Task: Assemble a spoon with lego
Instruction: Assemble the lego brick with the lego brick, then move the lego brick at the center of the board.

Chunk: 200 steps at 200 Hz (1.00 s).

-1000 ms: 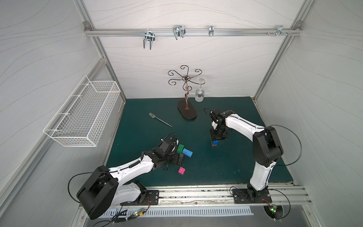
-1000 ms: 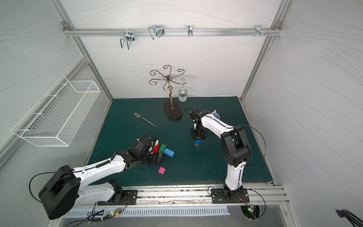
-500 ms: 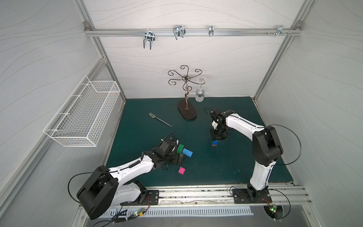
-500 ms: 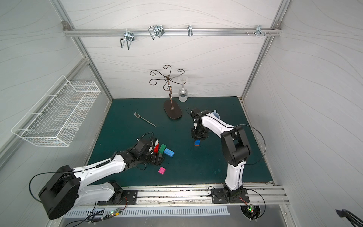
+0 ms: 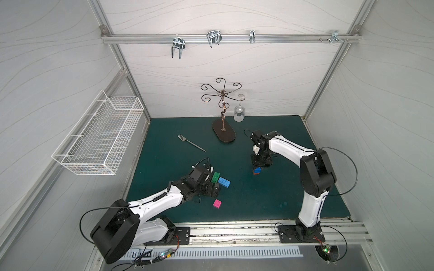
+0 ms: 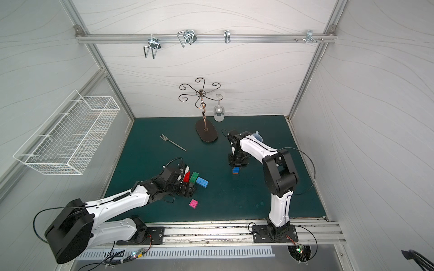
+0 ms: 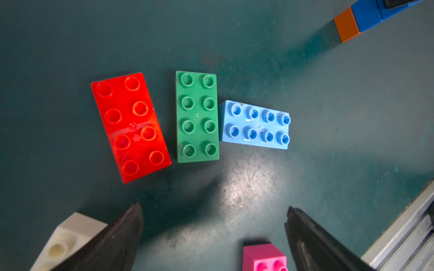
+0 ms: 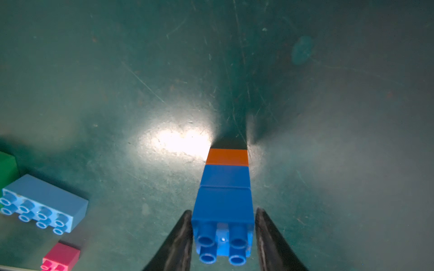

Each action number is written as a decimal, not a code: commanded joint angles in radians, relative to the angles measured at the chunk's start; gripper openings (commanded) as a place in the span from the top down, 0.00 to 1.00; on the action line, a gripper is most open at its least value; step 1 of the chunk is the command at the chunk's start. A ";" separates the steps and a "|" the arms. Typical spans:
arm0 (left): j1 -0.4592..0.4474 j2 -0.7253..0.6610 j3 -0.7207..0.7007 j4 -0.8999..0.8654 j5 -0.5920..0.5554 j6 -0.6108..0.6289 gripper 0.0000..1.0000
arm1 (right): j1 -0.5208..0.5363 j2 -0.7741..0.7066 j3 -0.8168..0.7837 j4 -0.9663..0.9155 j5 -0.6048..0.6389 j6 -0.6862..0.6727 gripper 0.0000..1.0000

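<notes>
The spoon's stem, an orange brick under two blue ones, stands upright on the green mat. My right gripper straddles its top blue brick, open, with a thin gap at one finger. Red, green and light blue long lego bricks lie side by side, studs up, just ahead of my left gripper, which is open and empty. A pink brick lies between its fingers, further back. A white brick lies beside one finger.
A metal fork lies left of the glass stand's oval base, with a wine glass hanging from the stand. A wire basket hangs on the left wall. The aluminium rail runs along the front edge.
My right gripper's jaws have parted slightly from the blue-and-orange stem, which stays standing. The left arm and the loose bricks have not moved.
</notes>
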<state>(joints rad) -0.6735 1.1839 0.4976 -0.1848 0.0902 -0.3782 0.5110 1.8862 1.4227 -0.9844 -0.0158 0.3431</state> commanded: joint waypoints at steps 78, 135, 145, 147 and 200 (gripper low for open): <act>-0.035 0.042 0.169 -0.100 0.038 -0.042 0.00 | 0.007 -0.032 0.061 -0.027 -0.022 0.001 0.31; -0.040 0.119 0.216 -0.068 0.171 -0.099 0.00 | 0.004 -0.068 0.155 -0.075 -0.010 -0.016 0.28; -0.041 0.144 0.227 -0.057 0.200 -0.113 0.00 | 0.003 -0.069 0.171 -0.085 -0.008 -0.019 0.28; -0.040 0.150 0.230 -0.055 0.205 -0.114 0.00 | 0.002 -0.069 0.173 -0.086 -0.008 -0.018 0.28; -0.049 0.255 0.285 -0.002 0.284 -0.144 0.00 | -0.009 -0.075 0.170 -0.076 -0.039 -0.008 0.27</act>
<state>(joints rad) -0.7185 1.4021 0.7235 -0.2504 0.3107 -0.4942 0.5079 1.8462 1.6054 -1.0328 -0.0284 0.3389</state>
